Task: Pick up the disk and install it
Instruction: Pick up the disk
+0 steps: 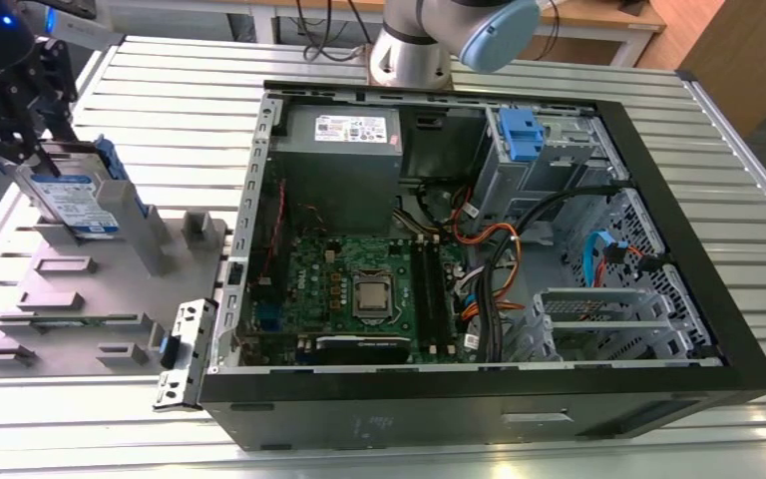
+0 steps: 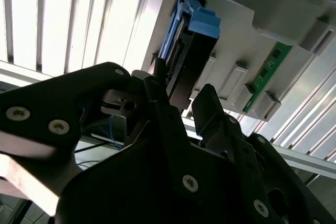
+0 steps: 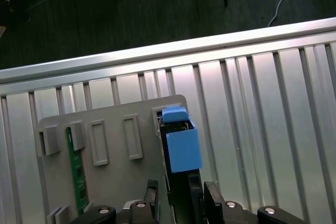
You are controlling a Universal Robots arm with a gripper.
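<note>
The disk stands on edge, tilted, in a slot of the grey fixture plate at the exterior view's left. It is silver-grey with a white-and-blue label and blue rails. My gripper is at its upper end. In the first wrist view the disk's blue end tab points away from me, and the gripper straddles the near end with a narrow gap showing on each side. In the second wrist view the disk runs between the two black fingers. The gripper is open around it.
An open computer case lies at the exterior view's right, holding a grey power-supply box, a motherboard, cables and a tall blue clip. A green memory module stands in the fixture plate. The table is slatted aluminium.
</note>
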